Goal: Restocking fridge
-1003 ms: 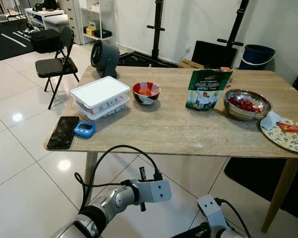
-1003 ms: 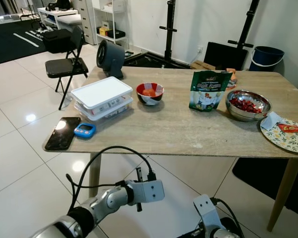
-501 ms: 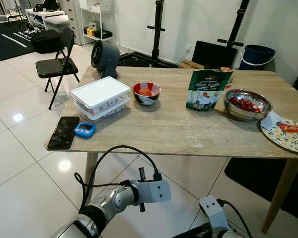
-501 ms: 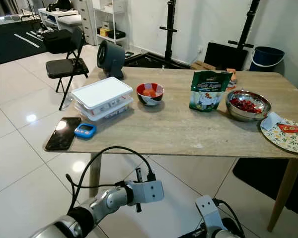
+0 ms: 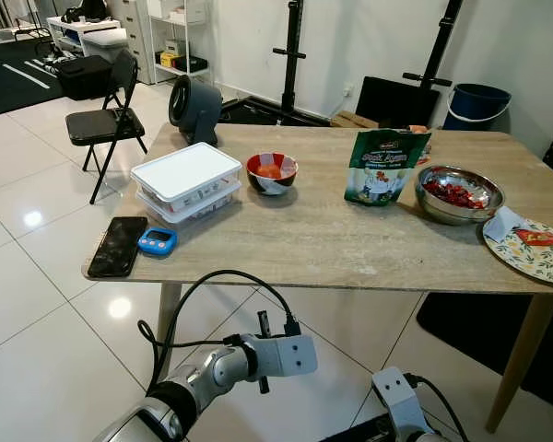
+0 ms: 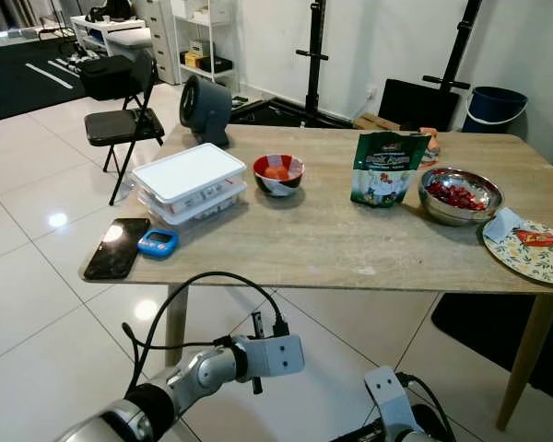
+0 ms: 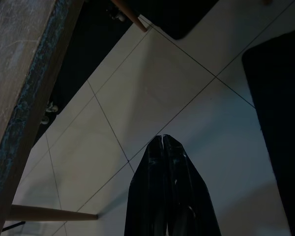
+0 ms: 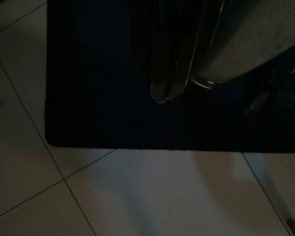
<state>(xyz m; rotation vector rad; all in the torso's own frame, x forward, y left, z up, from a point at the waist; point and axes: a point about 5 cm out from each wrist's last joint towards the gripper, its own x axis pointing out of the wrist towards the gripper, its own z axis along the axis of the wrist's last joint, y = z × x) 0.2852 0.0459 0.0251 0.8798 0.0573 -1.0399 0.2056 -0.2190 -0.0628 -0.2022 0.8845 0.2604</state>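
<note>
my left tool (image 7: 163,142) hangs clenched below the table (image 5: 332,249); my right tool (image 8: 166,96), clenched, faces a dark mat (image 8: 88,98). since before, my right wrist dropped slightly.

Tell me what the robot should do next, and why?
Probably lift an arm toward the table. Both arms hang low below its edge: the left gripper is shut over the floor tiles, the right gripper shut over a dark mat. The food sits untouched: white box, small bowl, green bag, metal bowl. The box is nearest the left arm.
</note>
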